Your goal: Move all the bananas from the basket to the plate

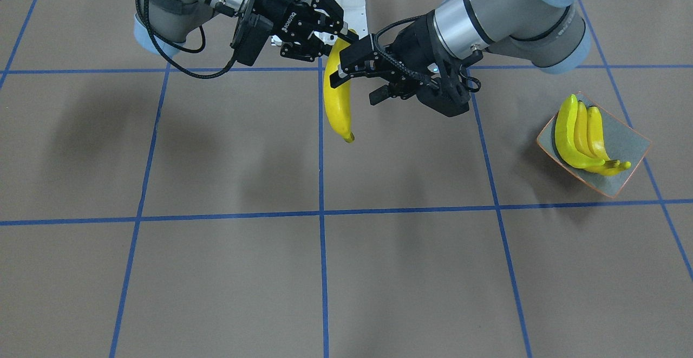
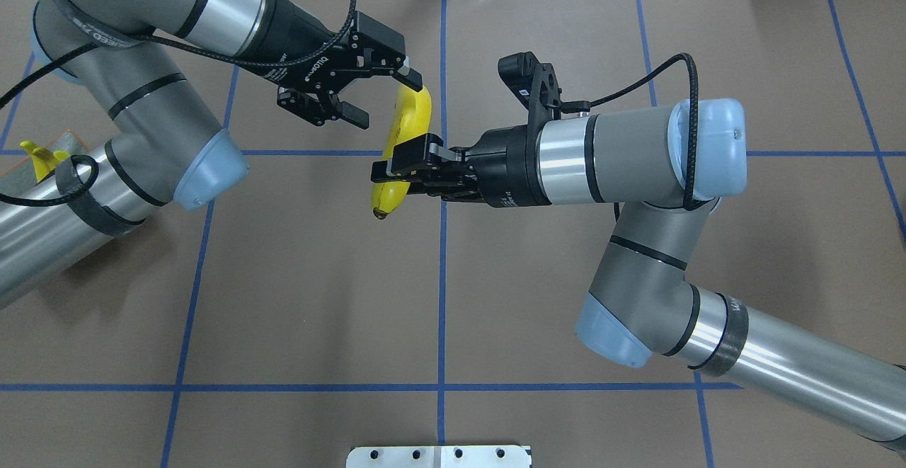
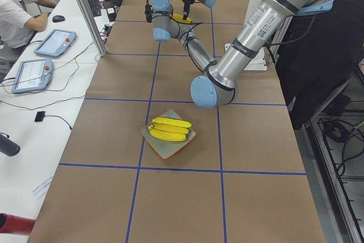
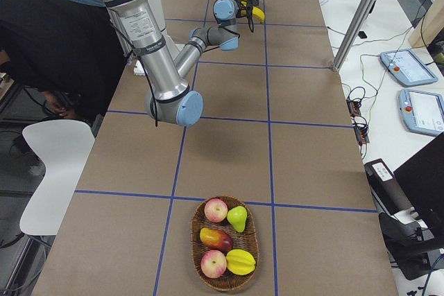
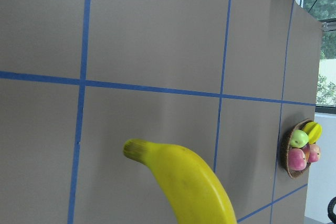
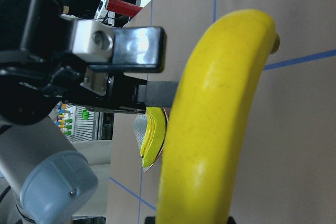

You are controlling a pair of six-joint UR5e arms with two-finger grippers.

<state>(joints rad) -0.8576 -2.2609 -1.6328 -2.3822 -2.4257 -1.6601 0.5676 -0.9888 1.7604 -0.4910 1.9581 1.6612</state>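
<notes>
Overhead, the right end effector (image 2: 398, 169) is seen clenched across a banana (image 2: 410, 117) held clear of the desk (image 2: 297, 277). The left end effector (image 2: 383, 98) is spread wide at the banana's far end, with its open fingers around it.

In the front-facing view, ROBOTIQ can be read on the right end effector's body. Three bananas (image 1: 568, 130) are laid side by side in the plate (image 1: 628, 136), well apart from the held one. The desk is crossed by blue tape lines (image 1: 323, 249).

In the left side view, a seated person (image 3: 17, 4) and tablets (image 3: 31, 75) are found beside the desk.

In the right side view, a wicker basket (image 4: 193, 247) holding apples (image 4: 216, 209) among other fruit is set at the near end, well apart from both arms.

In the left wrist view, the banana's stem end is shown above the desk, and the basket is seen far off at the edge.

In the right wrist view, a pad of the left end effector is close to the banana's side.
</notes>
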